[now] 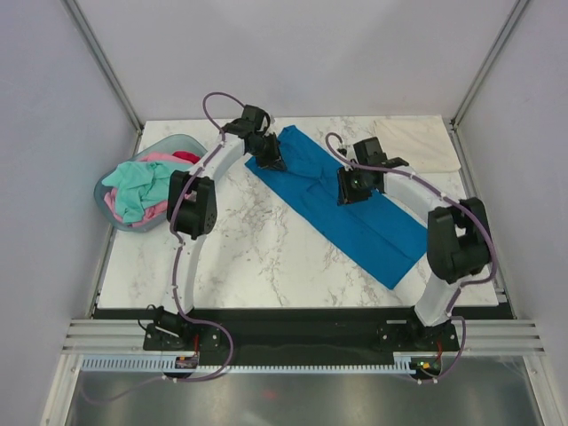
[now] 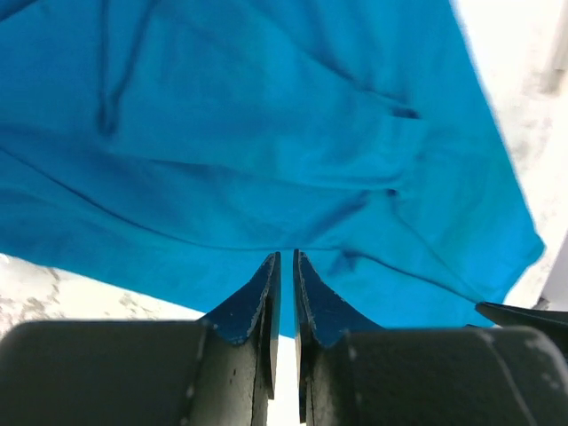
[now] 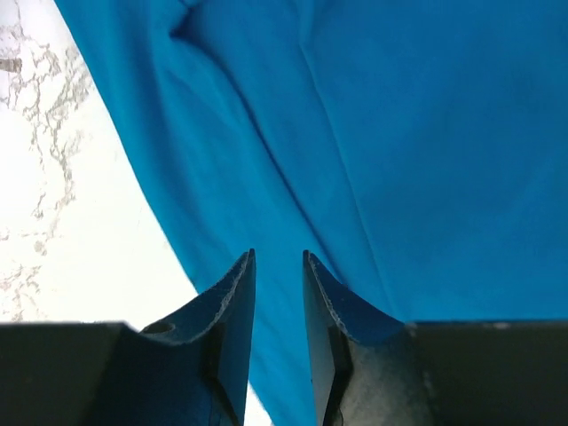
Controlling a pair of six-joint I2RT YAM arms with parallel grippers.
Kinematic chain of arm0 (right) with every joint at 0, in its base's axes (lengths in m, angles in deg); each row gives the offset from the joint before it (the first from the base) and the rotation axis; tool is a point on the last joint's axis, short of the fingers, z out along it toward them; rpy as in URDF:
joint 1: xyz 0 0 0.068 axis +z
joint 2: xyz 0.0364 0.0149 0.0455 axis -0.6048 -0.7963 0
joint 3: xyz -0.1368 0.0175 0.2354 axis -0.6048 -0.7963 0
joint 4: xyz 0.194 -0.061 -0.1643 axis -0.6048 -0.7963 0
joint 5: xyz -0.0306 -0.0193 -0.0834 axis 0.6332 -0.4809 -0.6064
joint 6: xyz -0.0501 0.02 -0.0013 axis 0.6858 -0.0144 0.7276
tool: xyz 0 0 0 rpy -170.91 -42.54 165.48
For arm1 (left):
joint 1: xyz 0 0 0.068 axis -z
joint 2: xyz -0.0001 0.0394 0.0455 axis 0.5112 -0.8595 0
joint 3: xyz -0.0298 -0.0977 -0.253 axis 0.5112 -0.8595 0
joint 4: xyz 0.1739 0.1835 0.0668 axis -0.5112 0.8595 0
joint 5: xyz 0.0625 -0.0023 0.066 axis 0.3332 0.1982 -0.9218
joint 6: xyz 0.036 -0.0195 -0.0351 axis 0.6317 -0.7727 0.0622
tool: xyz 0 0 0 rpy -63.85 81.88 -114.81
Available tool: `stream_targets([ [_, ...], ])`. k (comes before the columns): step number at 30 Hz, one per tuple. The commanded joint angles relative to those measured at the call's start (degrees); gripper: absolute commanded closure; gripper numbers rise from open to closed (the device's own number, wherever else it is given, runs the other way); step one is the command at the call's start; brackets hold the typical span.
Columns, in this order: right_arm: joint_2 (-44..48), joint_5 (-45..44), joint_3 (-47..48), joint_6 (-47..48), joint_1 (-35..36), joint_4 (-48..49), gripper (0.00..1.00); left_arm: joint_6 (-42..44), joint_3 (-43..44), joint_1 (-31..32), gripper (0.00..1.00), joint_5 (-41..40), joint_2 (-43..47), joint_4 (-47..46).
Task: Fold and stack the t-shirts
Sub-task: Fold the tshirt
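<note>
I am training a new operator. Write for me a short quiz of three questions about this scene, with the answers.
1. True or false: the blue shirt lies inside the basket.
2. Which shirt lies at the far right corner of the table? A cream, B red, C mint green.
3. Fill in: the left gripper and the right gripper are both above the ___ shirt.
Key: 1 false; 2 A, the cream shirt; 3 blue.

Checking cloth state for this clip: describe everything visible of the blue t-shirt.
The blue t-shirt, soft cloth, lies flat as a long creased strip, slanting across the marble table from far centre toward the near right. The left hand sits at its far end, the right hand over its middle, jaws slightly apart; no pinch shows.
</note>
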Motion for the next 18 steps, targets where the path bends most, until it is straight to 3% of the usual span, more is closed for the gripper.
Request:
stream_targets([
  [1,-6.3,5.7,6.4,9.1,1.0,1.5,0.65,0.7,0.3,-1.2,0.83,-1.1,-3.1,-0.7],
  [7,-10.9,8.6,7.0,14.0,1.1,1.1,0.59,0.6,1.2,-2.1,0.83,-3.0,-5.4,-0.7],
  [18,-12.5,4.2,3.8,15.2,1.3,4.2,0.63,0.7,1.8,-2.7,0.83,-3.3,-6.9,-0.7],
])
